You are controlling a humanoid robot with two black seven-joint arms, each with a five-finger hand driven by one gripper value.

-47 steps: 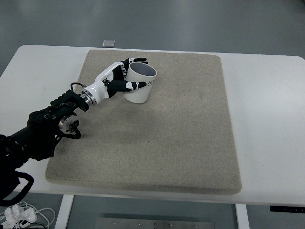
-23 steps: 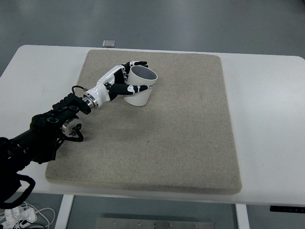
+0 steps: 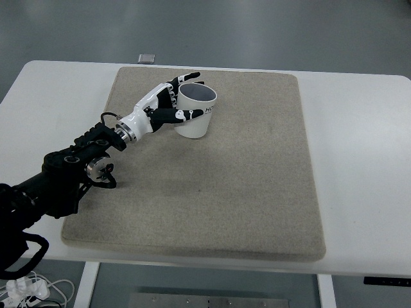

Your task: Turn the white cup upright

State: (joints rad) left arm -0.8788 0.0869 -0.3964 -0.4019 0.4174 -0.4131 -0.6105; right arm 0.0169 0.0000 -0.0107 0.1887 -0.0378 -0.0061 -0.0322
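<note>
Gripping the white cup (image 3: pixel 195 113), the left robot hand (image 3: pixel 166 104) has its fingers (image 3: pixel 186 79) curled around the far side of the rim and its thumb pressed along the near wall. The cup stands mouth-up, slightly tilted, on the far-left part of the beige mat (image 3: pixel 244 186), which covers the white surface (image 3: pixel 359 173).

One camera only, high on the robot's own side, looking steeply down and away. It takes in nearly the whole white table (image 3: pixel 359 160) and the beige mat (image 3: pixel 244 186), with grey floor (image 3: pixel 257 32) past the far edge. The left arm (image 3: pixel 58 186) enters at the near-left corner.
</note>
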